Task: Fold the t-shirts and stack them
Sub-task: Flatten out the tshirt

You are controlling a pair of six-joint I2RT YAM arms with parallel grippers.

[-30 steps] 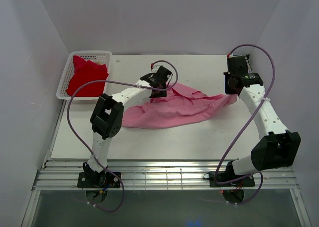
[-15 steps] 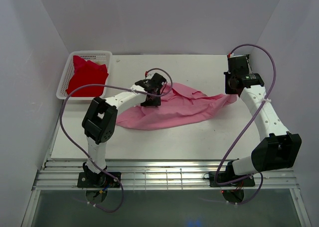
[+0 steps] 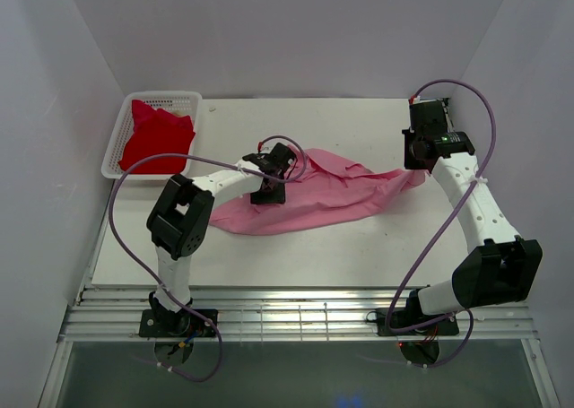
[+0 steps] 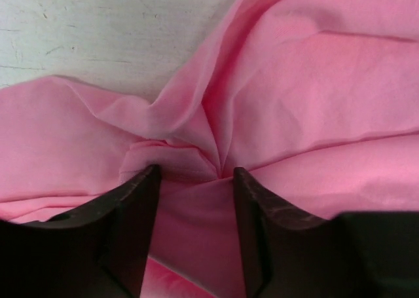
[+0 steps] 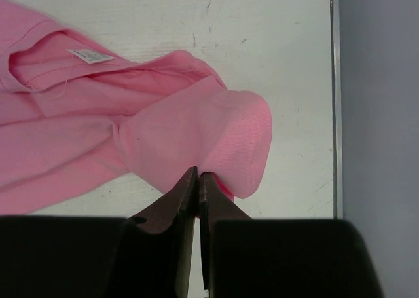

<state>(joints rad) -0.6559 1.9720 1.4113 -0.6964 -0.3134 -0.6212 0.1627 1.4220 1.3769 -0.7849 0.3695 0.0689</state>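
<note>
Right jaws pinch pink tee (image 3: 316, 198); basket (image 3: 164, 95) far left.

Top cam looks down from above-behind my rig. L wrist cam tight on pink tee (image 4: 294, 82) ahead of L gripper (image 4: 195, 180), R farther; all share it.

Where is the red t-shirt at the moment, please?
In the top view, the red t-shirt lies bunched in the white basket at the far left corner of the table, apart from the pink t-shirt.
</note>
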